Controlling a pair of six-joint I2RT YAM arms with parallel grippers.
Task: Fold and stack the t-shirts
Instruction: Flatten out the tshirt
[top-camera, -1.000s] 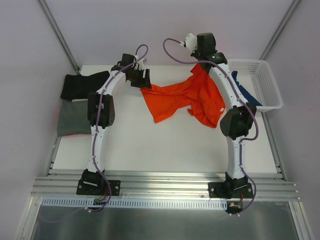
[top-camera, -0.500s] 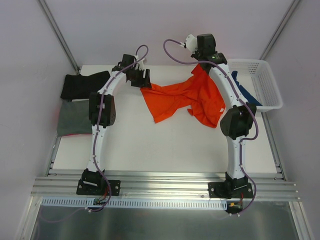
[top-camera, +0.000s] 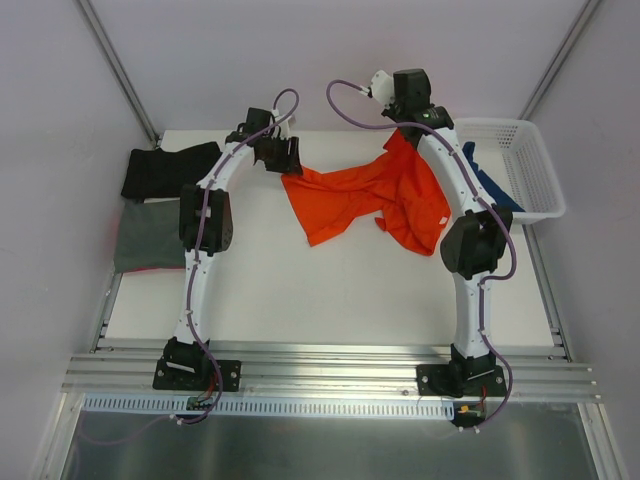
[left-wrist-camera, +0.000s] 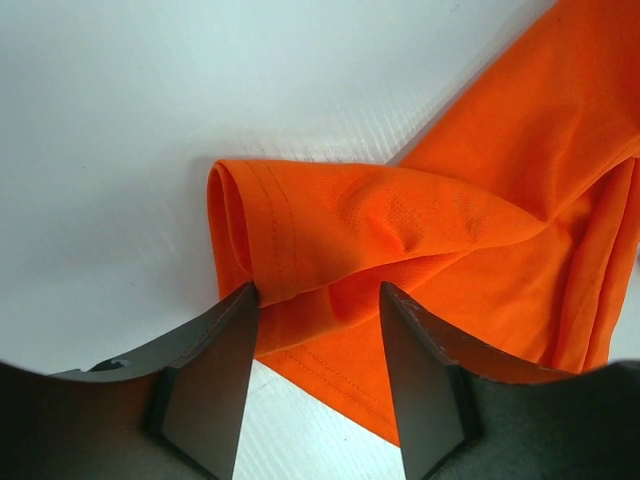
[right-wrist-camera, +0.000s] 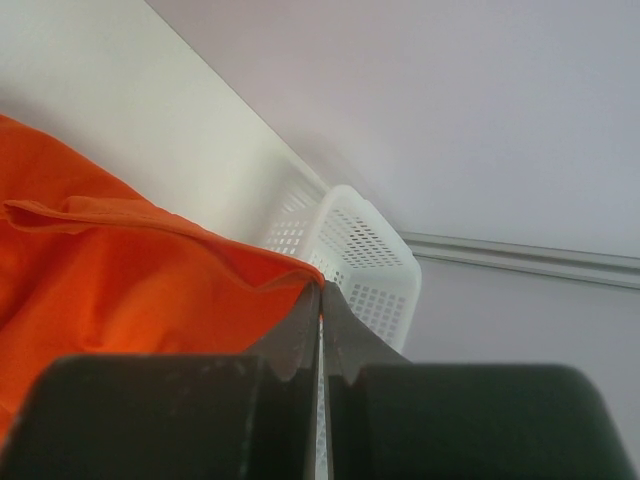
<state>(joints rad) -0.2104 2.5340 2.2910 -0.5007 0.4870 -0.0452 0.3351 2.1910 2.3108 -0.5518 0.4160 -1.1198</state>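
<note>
A white tabletop (top-camera: 300, 290) under pale walls carries a white plastic mesh basket (top-camera: 540, 170) at its far right corner. Just left of that basket the bright orange-red cloth t-shirt (top-camera: 350, 195) lies half spread, one edge pinched tight and lifted by the right gripper (right-wrist-camera: 320, 292). Further left of the basket, the left gripper (left-wrist-camera: 316, 292) stands unclenched, astride a doubled hem without gripping it. The step looks like spreading before folding. Next, the left jaws probably need to close on that hem, so both arms can draw the shirt flat.

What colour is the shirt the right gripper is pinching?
Orange-red; the shirt shows best in the left wrist view.
</note>
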